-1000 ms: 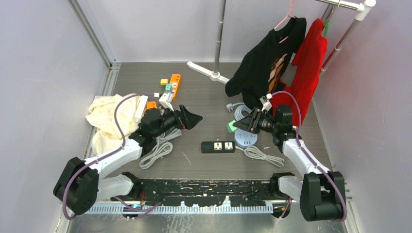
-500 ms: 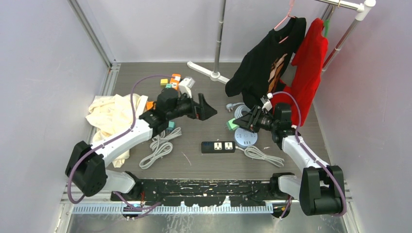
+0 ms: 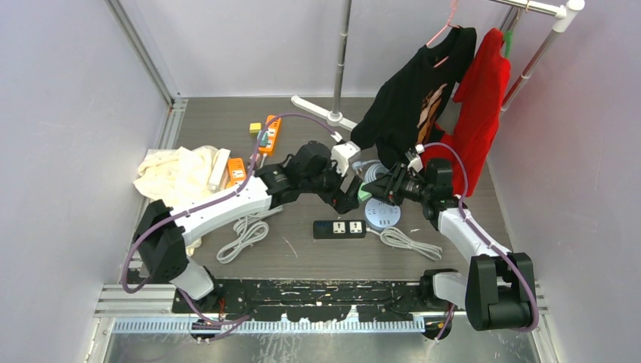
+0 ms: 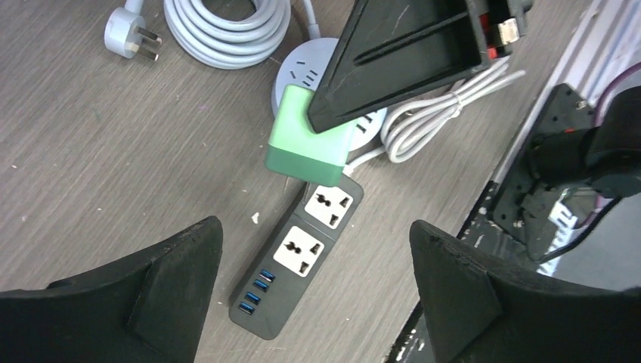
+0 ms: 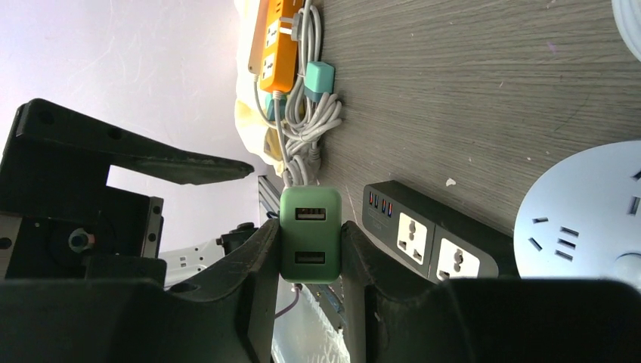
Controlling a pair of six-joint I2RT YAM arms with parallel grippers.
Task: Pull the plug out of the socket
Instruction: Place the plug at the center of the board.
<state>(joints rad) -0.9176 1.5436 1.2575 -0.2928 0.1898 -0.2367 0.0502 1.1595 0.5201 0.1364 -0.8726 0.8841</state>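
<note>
plug (image 5: 310,243): a green cube with two USB ports on its face, held up off the table (image 3: 302,249), clear of the socket and just left of it
socket (image 5: 582,219): round and white, flat on the table right of centre, its slots bare in the right wrist view
right pincer (image 5: 310,227): clamped narrow on the plug's two sides
left pincer (image 4: 314,234): fingers spread wide, holding nothing, hovering over the table just left of the right pincer, facing the plug
black power strip (image 4: 298,261): flat on the table, just near of the socket, beneath the left pincer
grey cable coil (image 4: 227,26): just far of the socket, a white plug end (image 4: 125,34) beside it
orange power strip (image 3: 270,130): far left
cream cloth (image 3: 178,178): left edge of the table
</note>
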